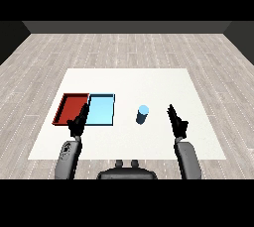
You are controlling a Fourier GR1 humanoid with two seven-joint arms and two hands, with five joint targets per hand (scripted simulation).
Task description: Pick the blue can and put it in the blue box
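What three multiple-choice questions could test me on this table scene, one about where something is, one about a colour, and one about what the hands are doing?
1. Where does the blue can stand?
A. In the red tray
B. On the white table, right of the light blue tray
C. In the light blue tray

2. What colour is the tray at the far left?
A. Red
B. Green
C. Yellow

3. What is the right hand doing?
A. Curled round the can
B. Pressing on a tray
C. Open, beside the can and apart from it

Answers:
1 B: the can stands on bare table between the light blue tray and the right hand.
2 A: the red tray lies left of the light blue one.
3 C: its fingers are straight, with table showing between them and the can.
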